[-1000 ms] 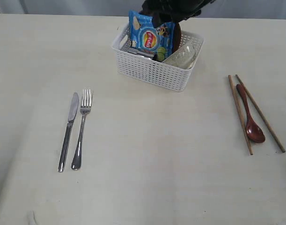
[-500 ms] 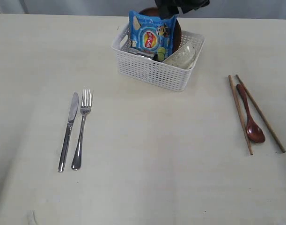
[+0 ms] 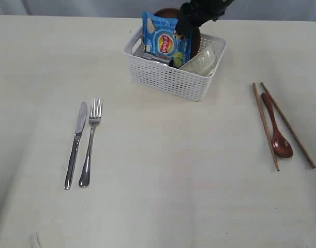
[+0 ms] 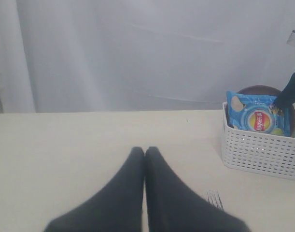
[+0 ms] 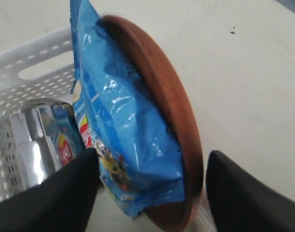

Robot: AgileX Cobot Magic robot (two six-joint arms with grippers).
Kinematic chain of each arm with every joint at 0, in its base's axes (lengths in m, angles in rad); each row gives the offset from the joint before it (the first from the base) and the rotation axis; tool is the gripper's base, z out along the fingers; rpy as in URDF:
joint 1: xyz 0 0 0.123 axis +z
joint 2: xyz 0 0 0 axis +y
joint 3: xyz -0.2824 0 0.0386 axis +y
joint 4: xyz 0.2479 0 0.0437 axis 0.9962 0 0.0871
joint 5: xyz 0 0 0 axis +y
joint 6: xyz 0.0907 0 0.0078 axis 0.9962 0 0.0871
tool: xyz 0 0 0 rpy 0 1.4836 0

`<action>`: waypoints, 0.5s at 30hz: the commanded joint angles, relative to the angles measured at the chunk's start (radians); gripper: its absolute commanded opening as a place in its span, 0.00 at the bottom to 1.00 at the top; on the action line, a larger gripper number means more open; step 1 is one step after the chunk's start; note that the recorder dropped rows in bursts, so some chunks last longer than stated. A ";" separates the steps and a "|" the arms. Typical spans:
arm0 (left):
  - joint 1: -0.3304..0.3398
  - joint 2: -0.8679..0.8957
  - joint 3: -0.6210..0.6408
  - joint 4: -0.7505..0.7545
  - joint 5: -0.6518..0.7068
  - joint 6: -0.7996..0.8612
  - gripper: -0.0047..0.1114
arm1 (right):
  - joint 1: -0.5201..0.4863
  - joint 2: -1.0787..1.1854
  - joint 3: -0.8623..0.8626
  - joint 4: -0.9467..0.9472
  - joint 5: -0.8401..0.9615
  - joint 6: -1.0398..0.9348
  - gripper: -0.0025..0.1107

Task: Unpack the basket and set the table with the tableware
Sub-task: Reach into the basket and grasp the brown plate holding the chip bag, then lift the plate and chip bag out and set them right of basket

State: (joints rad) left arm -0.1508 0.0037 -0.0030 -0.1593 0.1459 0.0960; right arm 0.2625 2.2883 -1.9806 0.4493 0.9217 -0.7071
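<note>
- One white basket (image 3: pixel 173 77) sits at the far middle of the table (image 3: pixel 163 206). Inside it: blue crisp packet (image 3: pixel 165 41) upright, brown plate (image 5: pixel 171 106) on edge right behind the packet, pale bowl (image 3: pixel 201 62), steel cup (image 5: pixel 31 140).
- Right gripper (image 5: pixel 152 193) is at the basket's top, jaws spread wide, one finger each side of packet plus plate. Contact is unclear.
- Knife (image 3: pixel 75 147) and fork (image 3: pixel 90 142) lie side by side on the table, nearer and left of the basket.
- Two chopsticks (image 3: pixel 265 126) flank a wooden spoon (image 3: pixel 276 134) on the right.
- Left gripper (image 4: pixel 145 159) is well apart from the basket, fingers pressed together, nothing between them.
</note>
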 commanded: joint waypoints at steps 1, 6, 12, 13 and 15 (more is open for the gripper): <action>-0.002 -0.004 0.003 -0.007 -0.008 0.001 0.04 | -0.007 0.013 -0.007 0.012 0.013 -0.014 0.29; -0.002 -0.004 0.003 -0.007 -0.008 0.001 0.04 | -0.007 0.007 -0.007 0.012 0.018 -0.026 0.02; -0.002 -0.004 0.003 -0.007 -0.008 0.001 0.04 | -0.007 -0.051 -0.007 0.012 0.001 -0.026 0.02; -0.002 -0.004 0.003 -0.007 -0.008 0.001 0.04 | -0.007 -0.066 -0.007 0.012 -0.003 -0.026 0.02; -0.002 -0.004 0.003 -0.007 -0.008 0.001 0.04 | -0.007 -0.098 -0.007 0.015 -0.014 -0.026 0.02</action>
State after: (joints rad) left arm -0.1508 0.0037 -0.0030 -0.1593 0.1459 0.0960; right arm 0.2576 2.2467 -1.9806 0.4434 0.9198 -0.7253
